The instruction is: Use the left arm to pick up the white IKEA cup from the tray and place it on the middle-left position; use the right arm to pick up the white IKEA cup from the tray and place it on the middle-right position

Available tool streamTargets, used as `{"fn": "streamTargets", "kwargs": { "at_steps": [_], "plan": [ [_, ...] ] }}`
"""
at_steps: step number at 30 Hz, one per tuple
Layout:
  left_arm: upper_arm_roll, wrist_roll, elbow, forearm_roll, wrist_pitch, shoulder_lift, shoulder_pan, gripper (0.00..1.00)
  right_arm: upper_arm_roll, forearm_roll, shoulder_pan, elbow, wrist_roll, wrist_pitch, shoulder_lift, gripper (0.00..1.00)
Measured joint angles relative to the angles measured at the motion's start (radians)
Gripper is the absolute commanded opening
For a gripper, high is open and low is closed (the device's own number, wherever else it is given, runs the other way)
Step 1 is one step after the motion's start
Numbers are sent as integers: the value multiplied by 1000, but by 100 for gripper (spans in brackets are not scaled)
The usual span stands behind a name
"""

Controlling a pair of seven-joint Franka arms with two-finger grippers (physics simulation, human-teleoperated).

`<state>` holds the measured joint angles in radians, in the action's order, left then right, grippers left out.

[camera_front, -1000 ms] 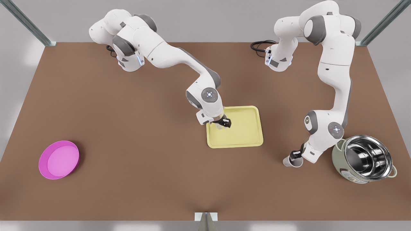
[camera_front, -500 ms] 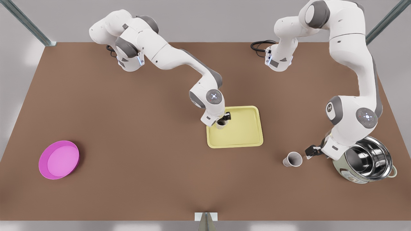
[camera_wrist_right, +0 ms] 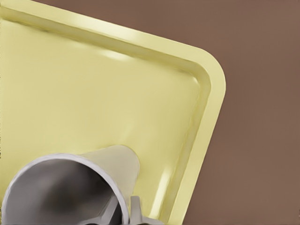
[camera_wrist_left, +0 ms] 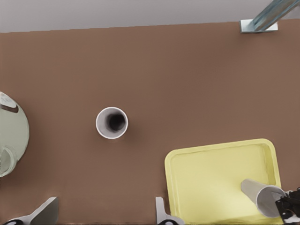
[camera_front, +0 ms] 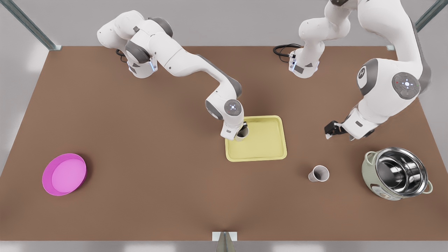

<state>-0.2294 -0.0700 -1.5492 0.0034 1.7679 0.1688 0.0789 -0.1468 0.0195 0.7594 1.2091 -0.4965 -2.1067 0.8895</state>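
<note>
**Front view.** The left end effector hangs above the brown surface at the front view's right, well apart from everything. Below and in front of it the standing cup sits upright, mouth up, between the tray and the steel pot. That cup looks already delivered, though it lies toward the front view's right. The right end effector is down at the tray's far-left corner, around 1 more white cup, the held cup. A magenta plate lies far off and plays no part.

**Left wrist view.** The left end effector shows 2 fingers spread wide with nothing between them. It looks straight down at the standing cup, so the height likely serves to clear it. The held cup stands upright on the tray.

**Right wrist view.** The right end effector is clamped on the rim of the held cup. The cup is upright on the tray, which suggests the grasp is not yet carrying its weight, ready for lifting.
</note>
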Motion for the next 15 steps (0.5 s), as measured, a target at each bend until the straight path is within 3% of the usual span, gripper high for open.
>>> {"fn": "streamTargets", "kwargs": {
  "at_steps": [2,7,10,15],
  "plan": [
    [5,0,43,-2,-18,18,3,100,-2,-6,0,-2,21,4,-6,6],
    [7,-16,86,32,-71,56,30,100,-2,-38,-90,-4,77,100,-166,0],
    [9,-27,93,47,-82,95,37,100,6,-42,-228,-7,147,206,-257,0],
    [11,-27,95,19,-76,110,120,100,44,-15,-420,-11,345,302,-258,0]
  ]
}}
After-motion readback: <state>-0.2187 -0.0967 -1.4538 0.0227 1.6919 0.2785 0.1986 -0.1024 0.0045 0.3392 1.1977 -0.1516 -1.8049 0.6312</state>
